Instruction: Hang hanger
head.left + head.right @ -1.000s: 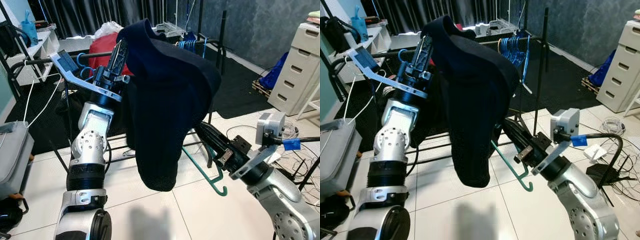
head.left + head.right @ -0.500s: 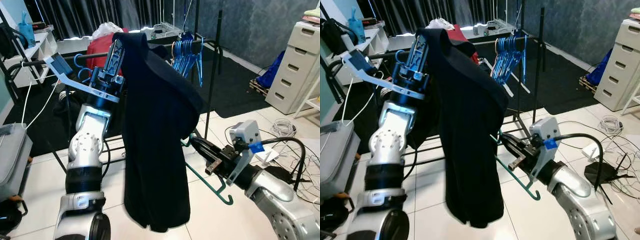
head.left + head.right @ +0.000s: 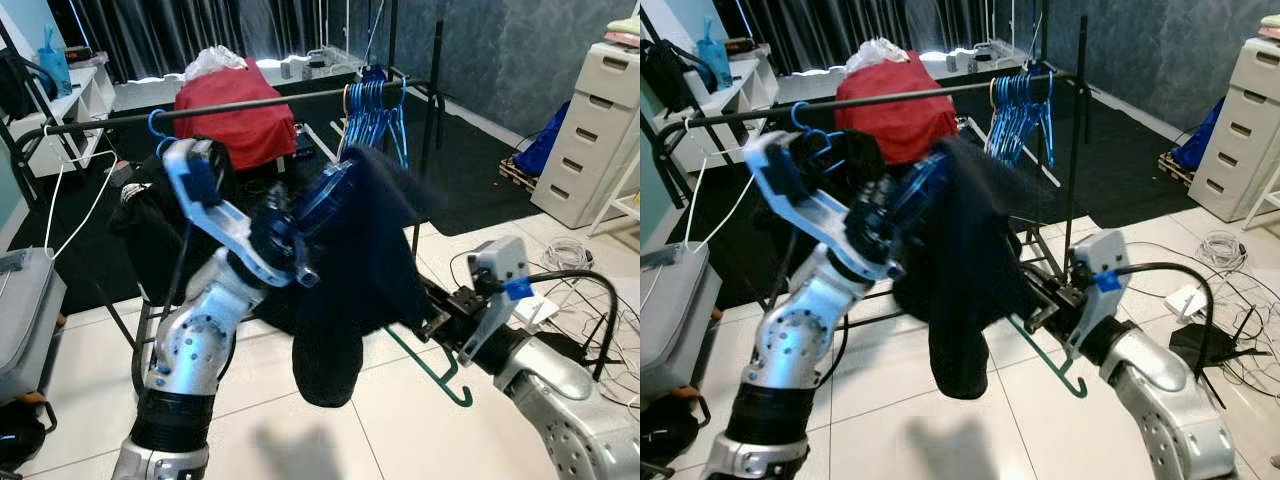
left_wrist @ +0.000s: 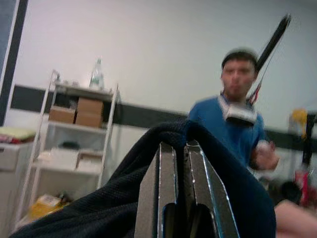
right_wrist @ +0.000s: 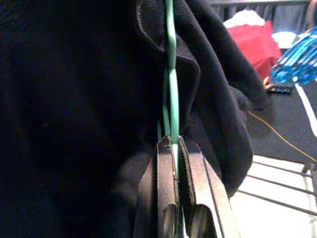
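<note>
A dark navy garment (image 3: 352, 270) hangs between my two arms in front of the black clothes rail (image 3: 250, 103). My left gripper (image 3: 328, 192) is tilted forward and shut on the garment's top; in the left wrist view the fabric (image 4: 99, 198) wraps around the closed fingers (image 4: 171, 198). A green hanger (image 3: 430, 362) sticks out below the garment, one shoulder end (image 3: 460, 395) pointing down. My right gripper (image 3: 432, 322) is shut on the hanger's wire (image 5: 171, 99), which runs up into the garment's folds (image 5: 74, 99).
A bunch of blue hangers (image 3: 375, 100) hang on the rail, and a red garment (image 3: 235, 125) lies behind it. A white drawer chest (image 3: 590, 130) and floor cables (image 3: 565, 255) are at the right, a grey case (image 3: 25, 310) at the left. A person in blue (image 4: 237, 124) stands beyond the left gripper.
My left arm has swung to the right, bringing the garment's top closer to the right gripper. The garment now bunches up. The right gripper stays about where it was.
</note>
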`<state>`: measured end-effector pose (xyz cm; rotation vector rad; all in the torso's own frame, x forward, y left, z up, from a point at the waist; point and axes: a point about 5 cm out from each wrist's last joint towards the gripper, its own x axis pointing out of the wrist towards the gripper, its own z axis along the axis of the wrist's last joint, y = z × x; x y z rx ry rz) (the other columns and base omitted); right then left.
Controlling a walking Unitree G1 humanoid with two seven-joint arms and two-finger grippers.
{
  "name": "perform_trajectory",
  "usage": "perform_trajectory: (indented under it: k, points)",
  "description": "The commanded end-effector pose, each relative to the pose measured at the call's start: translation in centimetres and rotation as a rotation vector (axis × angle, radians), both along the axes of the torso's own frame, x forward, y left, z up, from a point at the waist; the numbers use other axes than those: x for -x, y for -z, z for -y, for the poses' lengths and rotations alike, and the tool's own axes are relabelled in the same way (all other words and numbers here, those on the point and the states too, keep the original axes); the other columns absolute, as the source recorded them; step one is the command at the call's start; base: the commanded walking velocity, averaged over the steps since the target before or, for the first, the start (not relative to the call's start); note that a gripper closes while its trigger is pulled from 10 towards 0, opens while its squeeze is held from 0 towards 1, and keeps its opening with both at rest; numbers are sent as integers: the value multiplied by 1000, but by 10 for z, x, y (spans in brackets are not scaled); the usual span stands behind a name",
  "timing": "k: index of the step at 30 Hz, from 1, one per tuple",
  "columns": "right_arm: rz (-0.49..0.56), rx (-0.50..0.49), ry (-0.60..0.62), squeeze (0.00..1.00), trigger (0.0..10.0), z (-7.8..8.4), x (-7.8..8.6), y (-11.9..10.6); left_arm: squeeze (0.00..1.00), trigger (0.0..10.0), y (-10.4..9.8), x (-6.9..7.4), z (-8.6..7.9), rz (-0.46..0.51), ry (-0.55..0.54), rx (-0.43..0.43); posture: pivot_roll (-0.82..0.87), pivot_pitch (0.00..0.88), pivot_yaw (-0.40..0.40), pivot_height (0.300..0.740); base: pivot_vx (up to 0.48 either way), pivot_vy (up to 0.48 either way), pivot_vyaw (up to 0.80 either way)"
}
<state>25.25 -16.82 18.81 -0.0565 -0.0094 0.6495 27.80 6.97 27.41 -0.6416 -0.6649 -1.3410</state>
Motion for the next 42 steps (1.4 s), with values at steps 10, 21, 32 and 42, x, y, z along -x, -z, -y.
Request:
perform_trajectory:
  k: [10,21,32,42]
  points:
    - [-66,225,-150,0,10000,-20,12,23,0,10000,-11,-26,1,-153,-219,115,-254,0,73,740,0,0,0]
    - [86,21,-216,0,10000,-41,17,-9,0,10000,0,-63,-26,-437,-481,225,-256,0,81,740,0,0,0]
    - [359,-67,-14,0,10000,-24,5,-70,0,10000,13,-77,-42,-550,-645,236,-258,0,82,740,0,0,0]
    - [332,-38,105,0,10000,-8,-5,-63,0,10000,4,-68,-33,-489,-513,271,-250,0,75,740,0,0,0]
